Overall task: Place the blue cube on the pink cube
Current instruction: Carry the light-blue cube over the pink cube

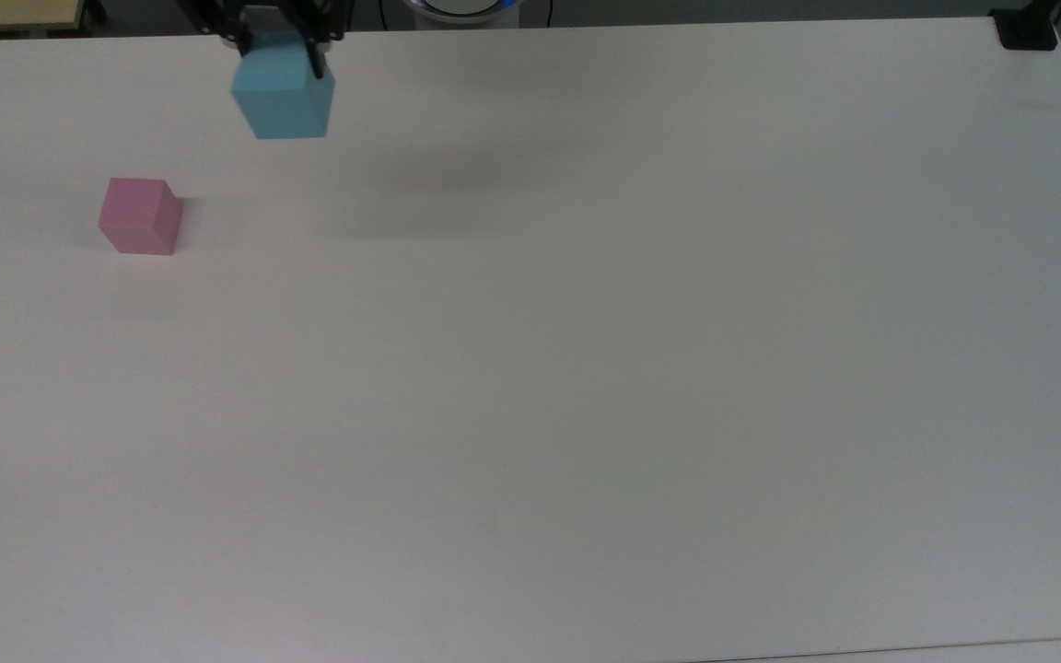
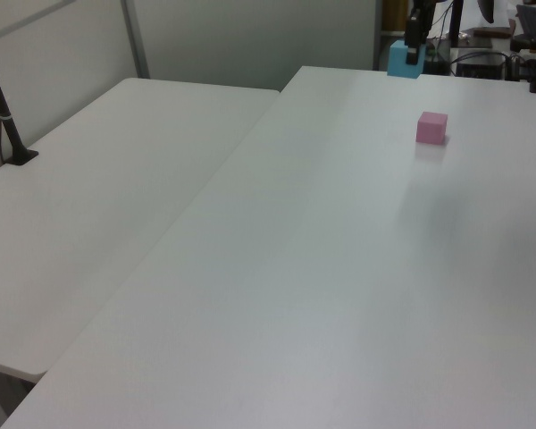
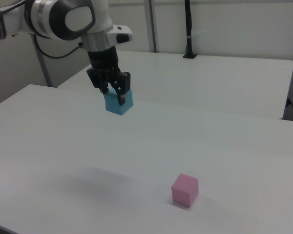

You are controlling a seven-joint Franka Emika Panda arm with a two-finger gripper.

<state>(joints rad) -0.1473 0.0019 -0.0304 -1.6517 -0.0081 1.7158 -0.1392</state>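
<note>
My gripper (image 3: 114, 95) is shut on the blue cube (image 3: 119, 103) and holds it high above the white table (image 3: 63, 146). The top view has the blue cube (image 1: 283, 94) near the upper edge, with the black fingers (image 1: 314, 46) clamped on its upper part. The pink cube (image 1: 140, 216) rests on the table at the top view's left, below and left of the held cube. In the left view the blue cube (image 2: 404, 62) hangs nearer the camera than the pink cube (image 2: 431, 128). In the right view the pink cube (image 3: 185, 190) sits low and right of the held one.
A second white table (image 2: 98, 188) adjoins at the left view's left, with a black post (image 2: 7, 125) clamped on it. A black clamp base (image 1: 1026, 28) sits at the top view's upper right corner. Cluttered equipment (image 2: 509, 36) stands past the far edge in the left view.
</note>
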